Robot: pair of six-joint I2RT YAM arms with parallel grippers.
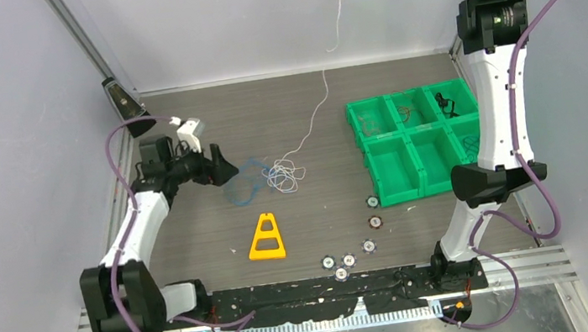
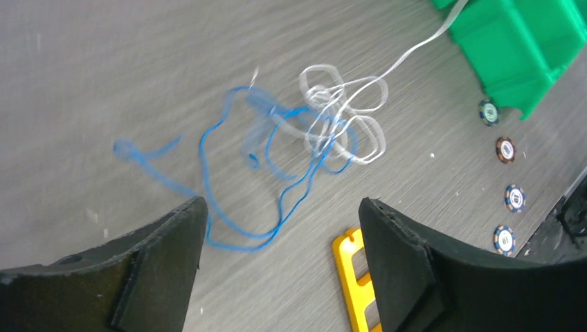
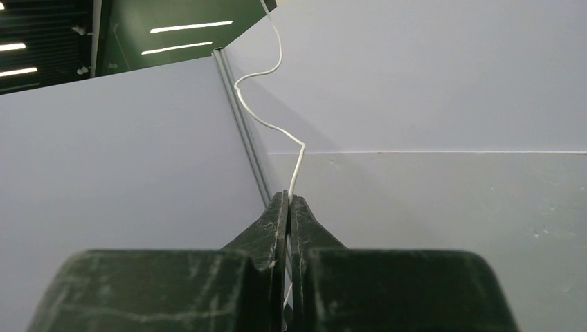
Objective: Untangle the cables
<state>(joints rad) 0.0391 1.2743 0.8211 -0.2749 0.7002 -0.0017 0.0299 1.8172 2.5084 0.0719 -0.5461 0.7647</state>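
**Tray, wedge and scattered chips**

A green plastic tray point(image 1: 402, 192) with six compartments in two rows sits on the dark wood-grain table point(image 1: 298, 89). A poker chip point(image 1: 373, 201) lies just off the tray's near left corner. A second chip point(image 1: 375, 222) and a third point(image 1: 366, 246) trail away from that corner toward the front. Three more point(image 1: 342, 273) cluster farther from the tray in the same direction. A flat yellow triangle point(image 1: 267, 252) with cut-out openings lies well to the tray's left, level with the nearest chips. Pale lilac walls point(image 1: 6, 125) rise behind and beside the tray.

Glossy green plastic bin point(image 1: 399, 189), matt wood-grain table point(image 1: 321, 209), smooth thin cables point(image 1: 282, 176)
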